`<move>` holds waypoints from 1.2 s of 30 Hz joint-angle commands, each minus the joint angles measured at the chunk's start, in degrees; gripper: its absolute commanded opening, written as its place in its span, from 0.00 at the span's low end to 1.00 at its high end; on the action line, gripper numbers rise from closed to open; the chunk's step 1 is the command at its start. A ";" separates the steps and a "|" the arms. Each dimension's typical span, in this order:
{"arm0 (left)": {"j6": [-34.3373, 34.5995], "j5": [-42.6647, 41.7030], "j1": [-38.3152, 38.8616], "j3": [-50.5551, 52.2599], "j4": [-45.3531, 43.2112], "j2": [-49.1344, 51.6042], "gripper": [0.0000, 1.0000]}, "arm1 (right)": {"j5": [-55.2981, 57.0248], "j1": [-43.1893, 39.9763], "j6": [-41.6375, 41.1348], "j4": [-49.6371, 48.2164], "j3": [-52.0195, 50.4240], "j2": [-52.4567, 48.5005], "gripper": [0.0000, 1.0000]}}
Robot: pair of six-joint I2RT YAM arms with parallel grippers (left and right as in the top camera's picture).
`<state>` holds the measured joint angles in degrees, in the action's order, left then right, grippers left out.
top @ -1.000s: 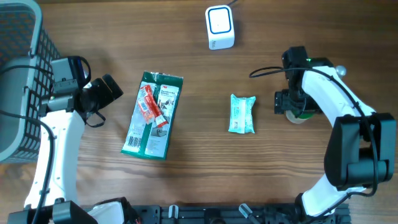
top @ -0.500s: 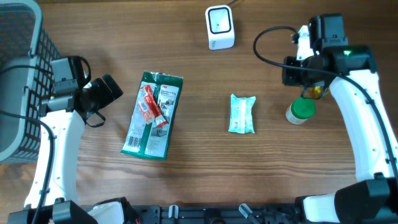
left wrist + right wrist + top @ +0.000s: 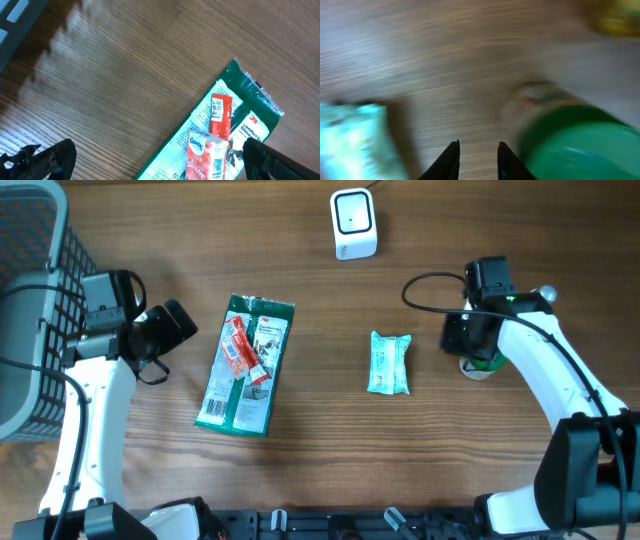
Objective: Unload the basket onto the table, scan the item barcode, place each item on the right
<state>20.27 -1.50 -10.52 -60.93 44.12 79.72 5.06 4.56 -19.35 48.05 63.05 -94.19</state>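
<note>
Motion blur smears the right wrist view, leaving the green-capped bottle (image 3: 575, 150) unreadable. Overhead, the right claw (image 3: 467, 342) covers most of it near the wooden surface's (image 3: 320, 470) 3 o'clock edge. That claw's fingers stand narrowly apart and empty, with the bottle at their 3 o'clock. The left claw (image 3: 172, 323) gapes wide beside a glossy green packet (image 3: 245, 370). A crinkled teal pouch (image 3: 389, 363) lies centre, and the boxy white scanner (image 3: 353, 223) sits at 12 o'clock.
</note>
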 commanded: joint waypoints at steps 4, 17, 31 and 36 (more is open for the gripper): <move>-0.09 0.52 -0.20 -0.22 -0.13 0.33 1.00 | 23.71 -0.09 -5.07 5.20 0.07 -0.09 0.28; -0.09 0.52 -0.20 -0.22 -0.13 0.33 1.00 | -28.06 0.04 17.75 5.01 10.38 -0.22 0.42; -0.09 0.52 -0.20 -0.22 -0.13 0.33 1.00 | -38.16 0.09 20.74 -8.61 -2.75 -6.23 0.36; -0.09 0.52 -0.20 -0.22 -0.13 0.33 1.00 | -38.18 0.09 20.79 -10.19 -4.61 -8.26 0.36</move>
<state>20.27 -1.50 -10.52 -60.93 44.12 79.72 -30.39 4.45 0.16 39.24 59.57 -100.99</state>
